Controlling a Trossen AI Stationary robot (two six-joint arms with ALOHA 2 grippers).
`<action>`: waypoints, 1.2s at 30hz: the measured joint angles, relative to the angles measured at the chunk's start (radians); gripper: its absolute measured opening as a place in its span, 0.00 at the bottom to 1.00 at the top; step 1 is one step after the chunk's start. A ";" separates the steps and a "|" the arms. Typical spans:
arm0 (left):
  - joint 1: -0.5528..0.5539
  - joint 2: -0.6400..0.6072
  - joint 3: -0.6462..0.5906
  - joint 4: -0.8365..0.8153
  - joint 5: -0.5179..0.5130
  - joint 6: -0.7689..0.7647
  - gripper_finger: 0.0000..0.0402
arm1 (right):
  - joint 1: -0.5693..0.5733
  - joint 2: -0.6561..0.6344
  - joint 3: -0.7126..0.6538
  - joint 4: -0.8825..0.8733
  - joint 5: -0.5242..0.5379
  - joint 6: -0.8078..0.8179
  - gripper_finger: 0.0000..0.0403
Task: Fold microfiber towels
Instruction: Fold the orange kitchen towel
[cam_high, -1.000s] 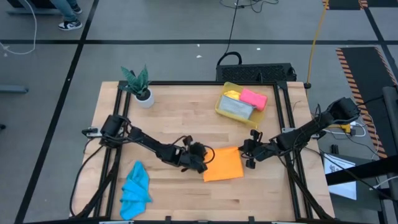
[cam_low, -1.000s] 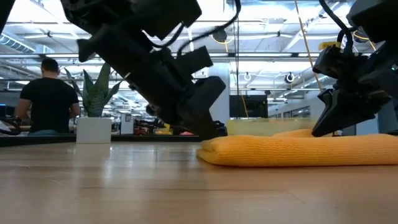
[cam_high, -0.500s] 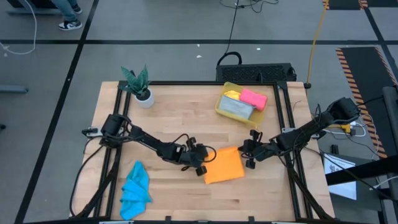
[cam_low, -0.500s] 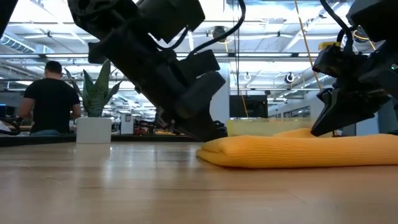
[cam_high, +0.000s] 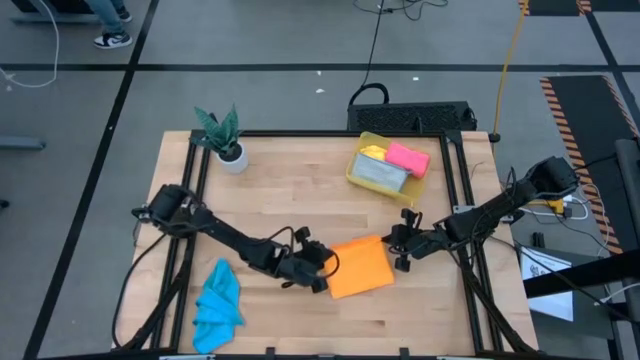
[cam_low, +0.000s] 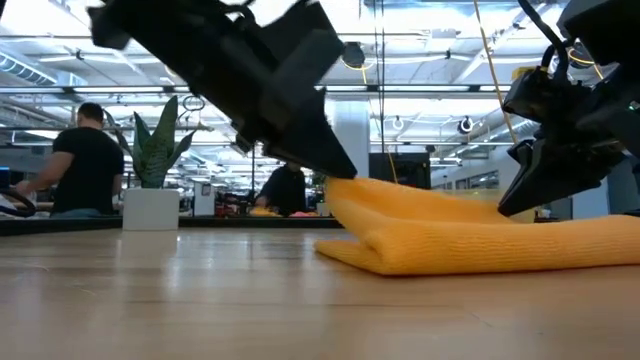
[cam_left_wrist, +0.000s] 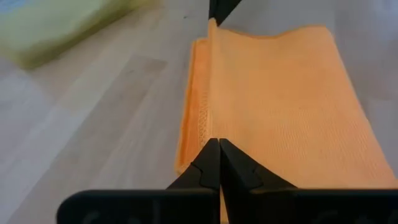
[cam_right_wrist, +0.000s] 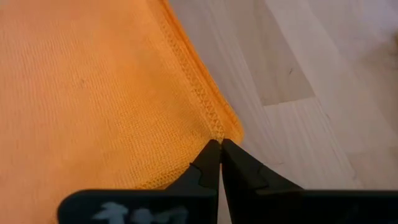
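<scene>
Five towels: orange towel (cam_high: 361, 266), blue towel (cam_high: 217, 304), three in bin (cam_high: 362, 178).

We see a pale wood table (cam_high: 300, 190) with visible grain, planks and a smooth, faintly sheeny finish. On it the orange towel (cam_high: 360, 265) is soft matt cloth with a fine knitted, ribbed weave and a stitched zigzag hem along its edge. The blue towel (cam_high: 217, 305) looks like the same fuzzy matt cloth, crumpled. The bin (cam_high: 355, 165) is translucent yellow plastic, slightly glossy, holding pink (cam_high: 408, 158), grey (cam_high: 378, 175) and yellow (cam_high: 372, 152) cloths. The left gripper (cam_left_wrist: 219, 163) and right gripper (cam_right_wrist: 220, 160) have fingers of matt black hard plastic with smooth faces.
</scene>
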 joint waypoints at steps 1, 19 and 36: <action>-0.006 -0.001 0.000 -0.002 -0.012 0.000 0.01 | 0.000 0.000 0.000 0.006 0.000 0.000 0.00; -0.032 0.019 -0.001 -0.074 -0.052 -0.062 0.02 | -0.011 0.088 -0.077 0.291 0.010 -0.080 0.03; -0.083 -0.018 0.001 -0.094 0.028 -0.130 0.02 | -0.066 0.100 -0.082 0.319 0.010 -0.103 0.22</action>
